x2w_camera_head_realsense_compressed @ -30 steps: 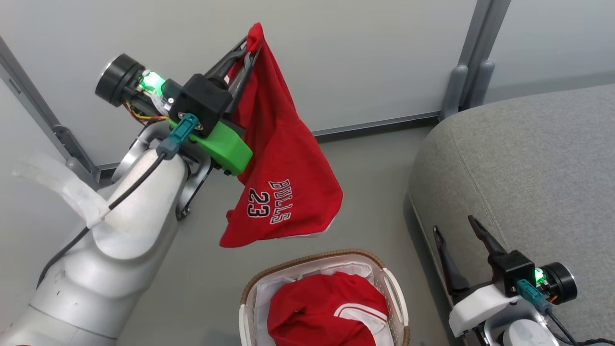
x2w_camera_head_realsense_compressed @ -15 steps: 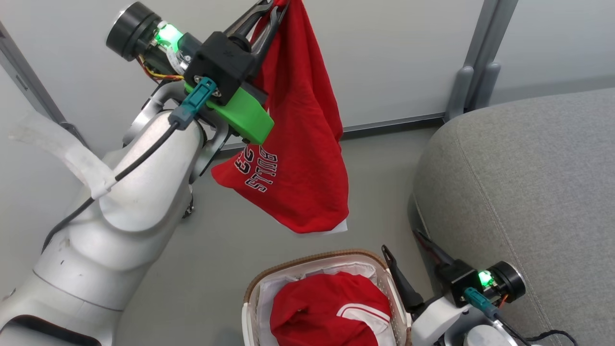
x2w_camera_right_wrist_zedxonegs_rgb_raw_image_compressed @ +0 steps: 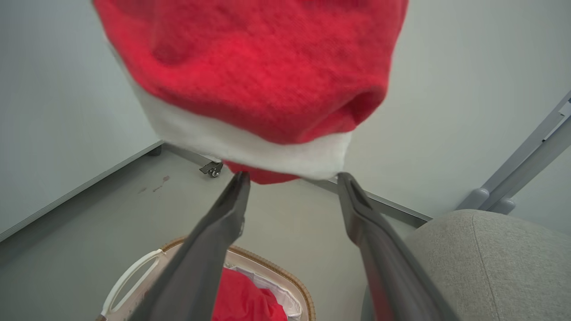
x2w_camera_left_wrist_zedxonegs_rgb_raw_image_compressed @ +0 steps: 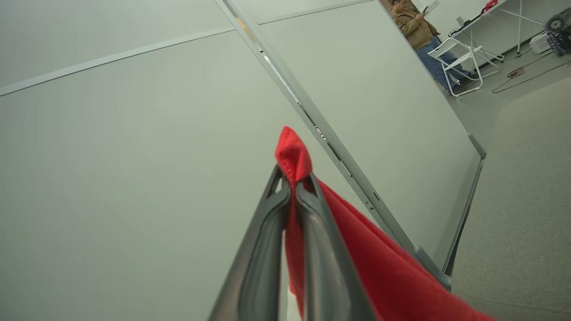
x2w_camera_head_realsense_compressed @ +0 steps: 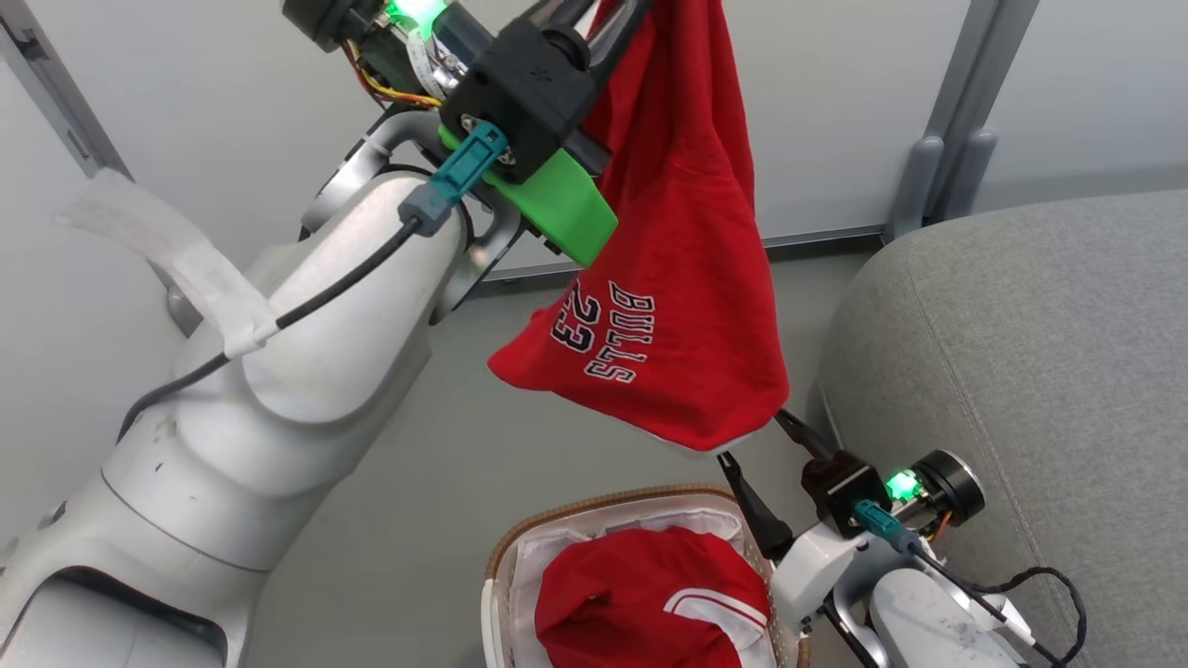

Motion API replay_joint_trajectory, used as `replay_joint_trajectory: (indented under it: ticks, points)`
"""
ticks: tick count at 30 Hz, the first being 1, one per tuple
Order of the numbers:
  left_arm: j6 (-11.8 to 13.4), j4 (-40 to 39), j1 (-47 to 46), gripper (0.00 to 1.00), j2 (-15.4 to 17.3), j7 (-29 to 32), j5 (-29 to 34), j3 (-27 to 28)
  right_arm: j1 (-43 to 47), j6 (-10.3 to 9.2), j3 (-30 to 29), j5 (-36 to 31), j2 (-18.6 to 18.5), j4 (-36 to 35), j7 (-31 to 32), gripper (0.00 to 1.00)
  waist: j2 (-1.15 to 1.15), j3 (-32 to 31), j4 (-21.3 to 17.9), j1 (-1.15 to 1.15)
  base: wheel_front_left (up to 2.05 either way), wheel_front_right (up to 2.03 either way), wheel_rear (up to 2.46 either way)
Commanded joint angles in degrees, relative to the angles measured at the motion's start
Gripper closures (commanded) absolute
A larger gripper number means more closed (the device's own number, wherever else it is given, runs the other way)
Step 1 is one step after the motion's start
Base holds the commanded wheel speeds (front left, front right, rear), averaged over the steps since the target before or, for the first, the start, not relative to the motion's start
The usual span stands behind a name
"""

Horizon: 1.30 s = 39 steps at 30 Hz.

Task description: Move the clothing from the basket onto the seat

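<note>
From the head view, your left arm point(x2w_camera_head_realsense_compressed: 306, 371) is raised high and the red jersey point(x2w_camera_head_realsense_compressed: 687, 232) hangs from it in the air, above the grey floor point(x2w_camera_head_realsense_compressed: 418, 520) and clear of everything below. Its lettering and the number 23 read sideways. The basket point(x2w_camera_head_realsense_compressed: 594, 510) stands on the floor just beside the rounded front edge of the sofa point(x2w_camera_head_realsense_compressed: 1021, 371), with the second red garment point(x2w_camera_head_realsense_compressed: 640, 603) bunched inside on the white liner point(x2w_camera_head_realsense_compressed: 524, 575). Nothing red lies on the sofa. Your right tool point(x2w_camera_head_realsense_compressed: 754, 438) is open and empty, its tips right under the jersey's hem; you cannot tell whether they touch it. Pale wall panels point(x2w_camera_head_realsense_compressed: 232, 111) on grey posts point(x2w_camera_head_realsense_compressed: 937, 176) close off the space behind.

In the left wrist view, your left tool point(x2w_camera_left_wrist_zedxonegs_rgb_raw_image_compressed: 292, 178) is clamped tight on a fold of the jersey, with a tuft of red poking past the tips. Beyond the panel's edge a person point(x2w_camera_left_wrist_zedxonegs_rgb_raw_image_compressed: 417, 26) stands by a white folding chair point(x2w_camera_left_wrist_zedxonegs_rgb_raw_image_compressed: 468, 62).

The right wrist view has the white-trimmed hem just above your spread fingers, the basket below them, the sofa's corner at the lower right, and a caster point(x2w_camera_right_wrist_zedxonegs_rgb_raw_image_compressed: 213, 168) at the panel's foot.
</note>
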Motion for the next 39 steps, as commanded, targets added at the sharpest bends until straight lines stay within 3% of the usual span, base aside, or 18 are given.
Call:
replay_joint_trajectory:
  ticks: [1,9,17,18,19,20,21,22,39]
  points:
    - [0.02,-0.18,-0.95,1.00,-0.38,-0.41,-0.73,-0.37,-1.09,-0.04,-0.24,-0.65,-0.25,0.74,-0.19,0.00,0.00,-0.07,0.46,0.00,0.00,0.00,0.00]
    - [0.02,-0.97,-0.18,1.00,-0.41,-0.52,-1.71,-1.91,-2.50,-0.04,-3.85,-2.46,-0.24,-4.59,-0.19,0.00,0.00,-0.26,1.26,0.00,0.00,0.00,0.00]
    - [0.29,-0.55,1.79,1.00,0.01,-0.62,-2.81,-2.36,-3.09,-0.04,-0.91,-2.86,-0.28,-9.36,-0.18,0.00,0.00,-0.68,1.13,0.00,0.00,0.00,0.00]
    - [0.34,-0.38,2.01,1.00,0.05,-0.70,-2.88,-2.39,-3.12,-0.04,-0.58,-2.56,-0.28,-9.44,-0.18,0.22,0.00,-0.74,1.09,0.00,0.00,0.00,0.00]
    - [0.39,-0.14,2.32,1.00,0.07,-0.80,-3.10,-2.35,-3.14,-0.04,-0.21,-2.34,-0.26,-9.48,-0.18,0.62,0.00,-0.80,1.03,0.00,0.00,0.00,0.00]
    - [0.46,0.08,2.58,1.00,0.10,-0.89,-3.34,-2.32,-3.19,-0.04,0.02,-2.13,-0.25,-9.46,-0.18,0.72,0.00,-0.85,0.99,0.00,0.00,0.00,0.00]
    - [0.52,0.36,2.85,1.00,0.18,-0.89,-3.58,-2.31,-3.26,-0.04,0.34,-1.90,-0.25,-9.48,-0.18,0.92,0.00,-0.87,0.91,0.00,0.00,0.00,0.00]
    - [0.63,0.58,3.17,1.00,0.25,-0.94,-3.76,-2.29,-3.24,-0.04,0.57,-1.77,-0.26,-9.64,-0.18,1.00,0.00,-0.88,0.84,0.00,0.00,0.00,0.00]
    - [1.99,4.82,9.03,1.00,1.09,-2.46,-7.38,-1.59,-2.84,-0.04,-0.80,-1.13,-0.25,-10.58,-0.18,1.00,0.00,-0.01,-0.54,0.00,0.00,0.00,0.00]
